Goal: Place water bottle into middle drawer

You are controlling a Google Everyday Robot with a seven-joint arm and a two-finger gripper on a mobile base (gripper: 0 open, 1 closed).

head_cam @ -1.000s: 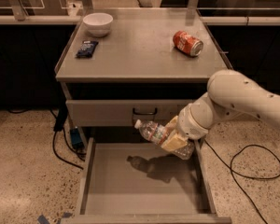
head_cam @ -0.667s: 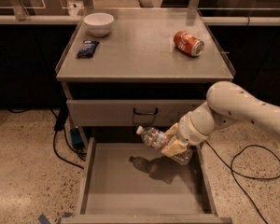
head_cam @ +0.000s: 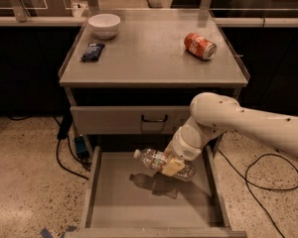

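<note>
The water bottle (head_cam: 157, 160) is clear crinkled plastic with a white cap pointing left. It lies roughly level in the air above the open middle drawer (head_cam: 119, 202), casting a shadow on the drawer's flat grey floor. My gripper (head_cam: 174, 165) is shut on the bottle's right half, with a yellowish finger pad across it. The white arm comes in from the right, over the drawer's right wall.
A closed drawer front with a black handle (head_cam: 154, 118) sits just above. On the cabinet top are a red soda can (head_cam: 199, 45), a white bowl (head_cam: 104, 25) and a dark packet (head_cam: 92, 51). Cables (head_cam: 260, 182) lie on the speckled floor on both sides.
The gripper and bottle have moved down a little over the drawer, and the arm has shifted slightly lower. The grip has not changed.
</note>
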